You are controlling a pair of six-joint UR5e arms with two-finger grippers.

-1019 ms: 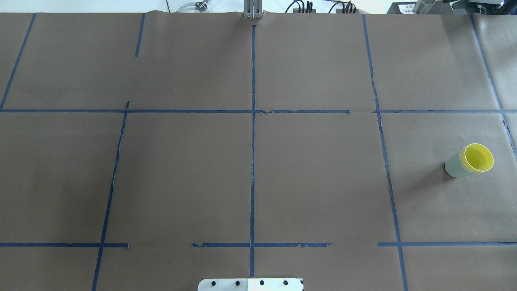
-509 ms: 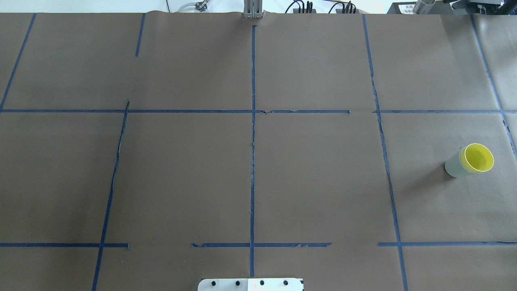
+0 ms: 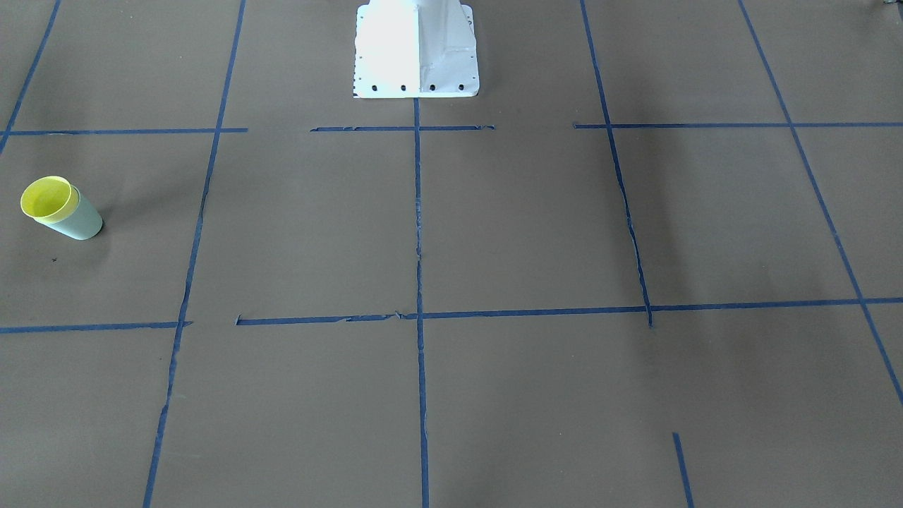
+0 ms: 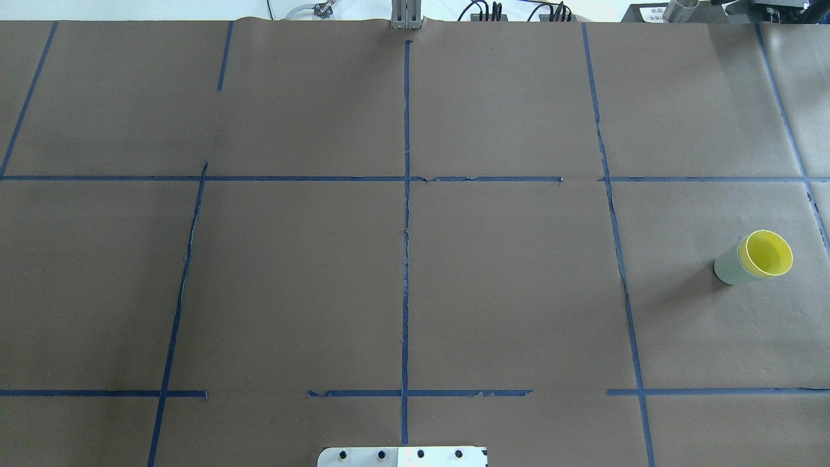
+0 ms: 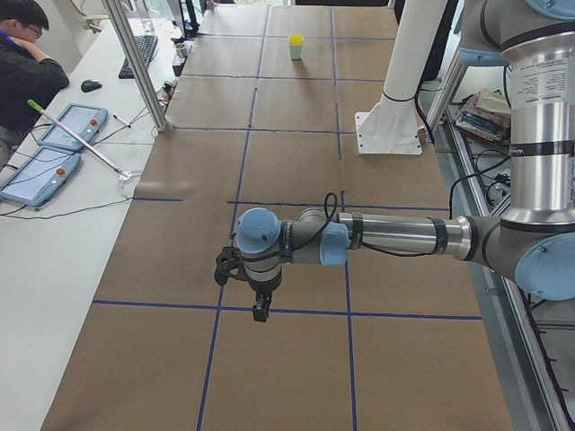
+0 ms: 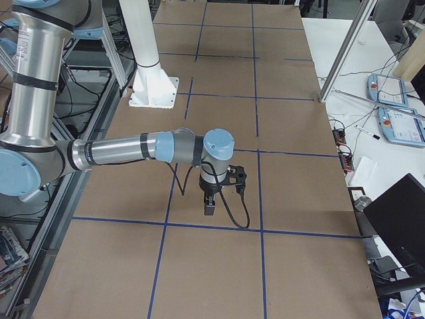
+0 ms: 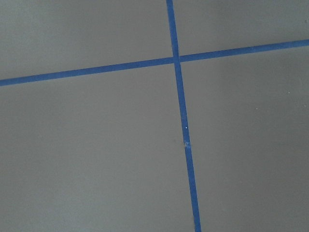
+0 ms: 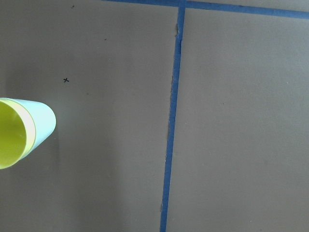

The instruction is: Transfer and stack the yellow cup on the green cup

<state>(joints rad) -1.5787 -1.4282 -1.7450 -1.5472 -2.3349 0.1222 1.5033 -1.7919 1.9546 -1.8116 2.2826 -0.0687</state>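
The brown-papered table (image 4: 292,279), gridded with blue tape (image 4: 406,259), carried only one stack, and by the look of it the task was finished. The left arm (image 5: 395,235) reached out low over the table's left end, far from the cups, and the right arm (image 6: 119,151) stretched out the same way over the other end. Neither arm entered the overhead or front views, which showed just the white pedestal (image 3: 416,49) at the robot's edge. On the robot's right side of the table the green cup (image 4: 727,266) stood upright on the paper. The yellow cup (image 4: 768,253) sat nested inside it, with only its rim and inner wall showing above the green wall, and nothing was touching either cup. The left gripper (image 5: 260,310) and the right gripper (image 6: 210,206) hung pointing down above bare paper. Both showed only in the side views, so I could not tell how wide their jaws stood, and I judged that nothing remained beyond parking the arms. Against the overhead frames from a second and half a second before, nothing differed: the stack sat on the same spot and no arm was in view.
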